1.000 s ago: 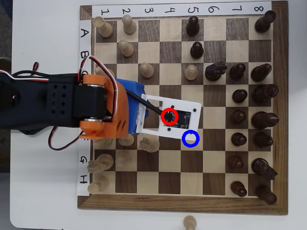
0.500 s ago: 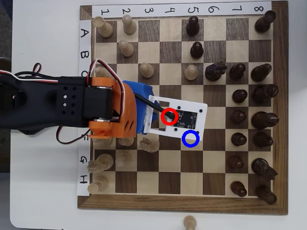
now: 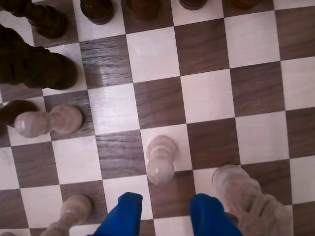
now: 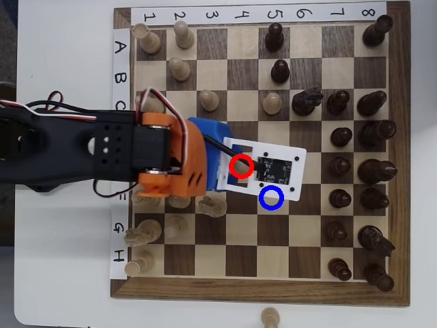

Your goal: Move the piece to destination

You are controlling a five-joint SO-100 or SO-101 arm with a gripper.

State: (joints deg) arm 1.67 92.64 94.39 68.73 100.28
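We see the pincer (image 3: 165, 216) open, blue fingers (image 3: 123, 214) apart and empty. The piece (image 3: 161, 160) stands just ahead of them. The destination (image 4: 272, 197) lies near the chessboard's (image 4: 259, 295) middle.

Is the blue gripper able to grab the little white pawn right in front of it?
Probably yes. In the wrist view the gripper is open, and the pawn stands just ahead, about in line with the gap. A bigger pale piece stands close beside one finger and might get bumped.
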